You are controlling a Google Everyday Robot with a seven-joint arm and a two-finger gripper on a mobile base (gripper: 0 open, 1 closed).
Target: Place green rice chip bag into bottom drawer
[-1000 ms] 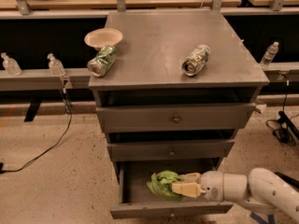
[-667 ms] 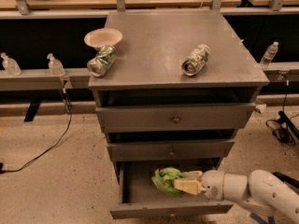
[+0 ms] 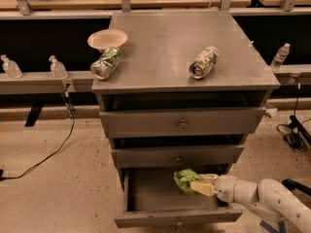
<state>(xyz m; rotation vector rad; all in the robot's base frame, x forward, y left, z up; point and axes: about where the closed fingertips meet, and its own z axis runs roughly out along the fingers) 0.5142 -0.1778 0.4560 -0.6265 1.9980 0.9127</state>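
Reaching in from the lower right with the gripper [image 3: 204, 184], pinched tight onto the green rice chip bag [image 3: 185, 179]. Holding that bag inside the pulled-out bottom drawer [image 3: 150, 199], low in the frame, toward its right side. Up on the cabinet top [image 3: 165, 33]: crushed can [image 3: 106, 63] touching a paper plate [image 3: 107, 39] at upper left, second can [image 3: 203, 62] right of centre.

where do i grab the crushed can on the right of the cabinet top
Come from above and pinch the crushed can across its middle: it lies on its side, long axis diagonal, rounded flanks exposed. The gripper is at the open bottom drawer, by the green rice chip bag.
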